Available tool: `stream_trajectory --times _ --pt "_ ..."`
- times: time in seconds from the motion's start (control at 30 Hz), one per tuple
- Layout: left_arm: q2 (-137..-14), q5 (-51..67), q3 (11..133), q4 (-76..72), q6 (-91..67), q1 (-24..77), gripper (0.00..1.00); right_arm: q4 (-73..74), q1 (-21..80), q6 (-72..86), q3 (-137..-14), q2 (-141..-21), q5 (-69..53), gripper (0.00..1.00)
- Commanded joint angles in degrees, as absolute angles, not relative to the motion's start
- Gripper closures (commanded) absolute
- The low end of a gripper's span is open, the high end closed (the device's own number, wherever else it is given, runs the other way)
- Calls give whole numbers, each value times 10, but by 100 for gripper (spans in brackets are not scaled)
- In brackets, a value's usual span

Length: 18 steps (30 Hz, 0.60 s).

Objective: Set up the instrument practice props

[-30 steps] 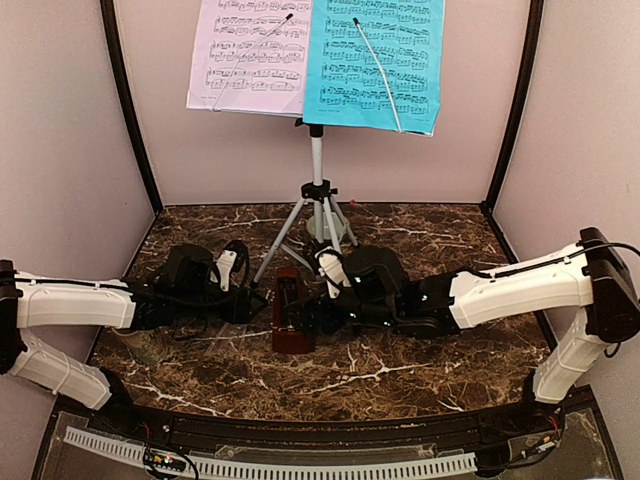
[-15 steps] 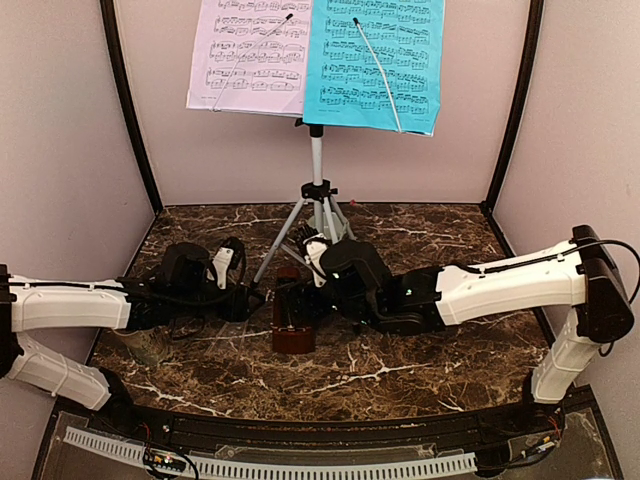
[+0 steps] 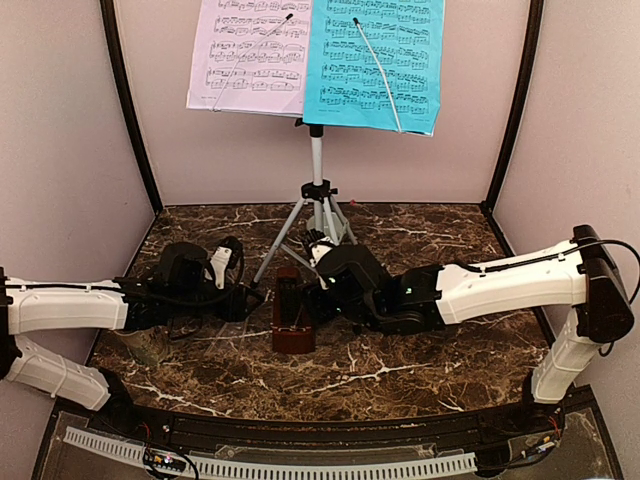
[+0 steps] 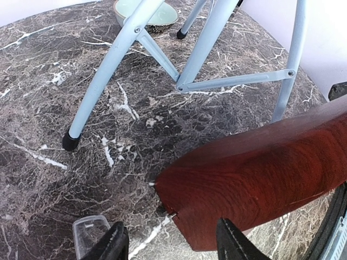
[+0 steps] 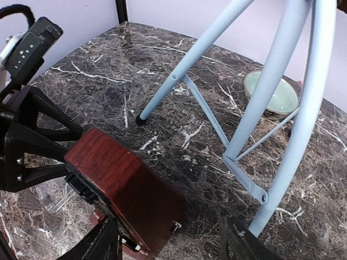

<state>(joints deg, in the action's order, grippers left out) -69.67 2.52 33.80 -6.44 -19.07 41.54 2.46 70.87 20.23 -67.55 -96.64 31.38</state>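
1. The marble table (image 3: 400,380) fills the lower half of the overhead frame, and both arms reach in low from its sides.
2. The metronome (image 3: 293,325) stands on the marble at lower centre, between the two grippers.
3. The left gripper (image 4: 173,246) is released. Its fingers are spread just to the left of the metronome, and marble shows between one finger and the wood.
4. The right gripper (image 5: 171,249) is also released, with its fingers wide apart. The metronome sits just ahead of it, toward the lower left of its wrist view.
5. The music stand (image 3: 316,160) has its tripod feet planted just behind the metronome.
6. A pale-green bowl (image 5: 271,92) sits beyond the tripod legs.
7. At the top of the frame, the lilac sheet (image 3: 250,55) and the blue sheet (image 3: 375,60) rest side by side on the stand's tray.
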Motion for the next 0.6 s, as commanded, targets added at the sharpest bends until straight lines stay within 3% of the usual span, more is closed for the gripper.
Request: stream_trajectory --times 0.0,0.27,0.57 --pt "-673 17 334 -55 -181 417 43 40 712 211 -676 -945 352 36" --pt "-645 6 348 -34 -191 414 43 61 711 213 -664 -945 378 46" --pt "-575 32 358 -31 -210 383 41 54 701 228 -622 -940 374 64"
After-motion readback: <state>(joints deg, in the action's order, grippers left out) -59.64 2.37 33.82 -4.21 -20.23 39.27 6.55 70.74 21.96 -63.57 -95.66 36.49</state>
